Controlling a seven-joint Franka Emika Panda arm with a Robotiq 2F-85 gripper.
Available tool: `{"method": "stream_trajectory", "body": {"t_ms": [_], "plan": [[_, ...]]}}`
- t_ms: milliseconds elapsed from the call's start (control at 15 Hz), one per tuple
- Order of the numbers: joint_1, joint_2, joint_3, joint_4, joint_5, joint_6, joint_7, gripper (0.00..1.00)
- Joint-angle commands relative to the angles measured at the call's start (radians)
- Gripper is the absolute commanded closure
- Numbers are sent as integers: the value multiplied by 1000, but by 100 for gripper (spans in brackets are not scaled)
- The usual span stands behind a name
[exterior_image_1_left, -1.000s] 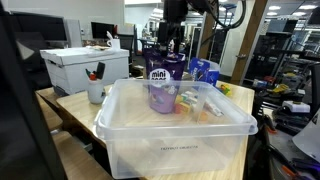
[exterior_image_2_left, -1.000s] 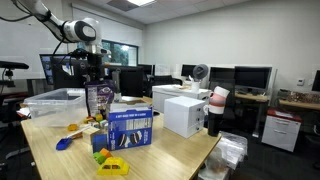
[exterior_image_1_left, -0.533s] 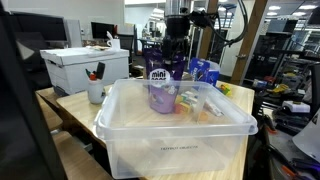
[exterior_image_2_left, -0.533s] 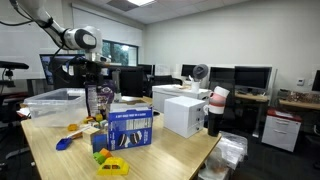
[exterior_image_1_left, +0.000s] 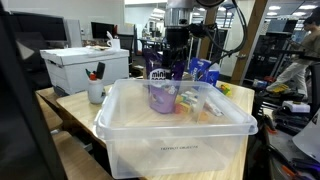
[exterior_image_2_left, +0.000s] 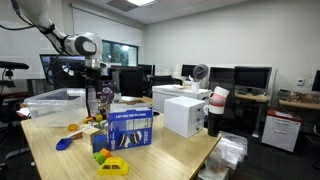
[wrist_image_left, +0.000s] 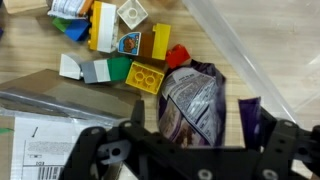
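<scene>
With jaws spread wide and pinching nothing, hangs with the purple bag (exterior_image_1_left: 160, 82) between them, down at its crumpled top. Sat higher a second ago, above that top; has since come down to it. The bag stands on the table (exterior_image_1_left: 72, 108), just behind the clear bin (exterior_image_1_left: 170, 128) in an exterior view and right beside the coloured blocks (wrist_image_left: 130, 60) in the wrist view. Reads as an approach: the bag not yet gripped, keeping its place without support.

Crinkled purple foil bag (wrist_image_left: 193, 100), upright on the wooden table (wrist_image_left: 25, 50) beside colourful blocks (wrist_image_left: 147, 76).
</scene>
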Motion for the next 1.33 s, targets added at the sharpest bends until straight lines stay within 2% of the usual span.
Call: {"method": "stream_trajectory", "body": {"t_ms": [0,67,133,267,1000,1200,1267], "plan": [[-1,-4,7,-29,32,59,-18,0],[0,0,8,-32,35,69,-18,0],[0,1,9,-34,33,76,-16,25],[0,0,10,-39,35,81,-19,31],[0,-14,12,-56,43,106,-1,94],[-3,-25,10,-61,56,98,-1,97],[-3,-32,9,-62,55,92,5,94]]}}
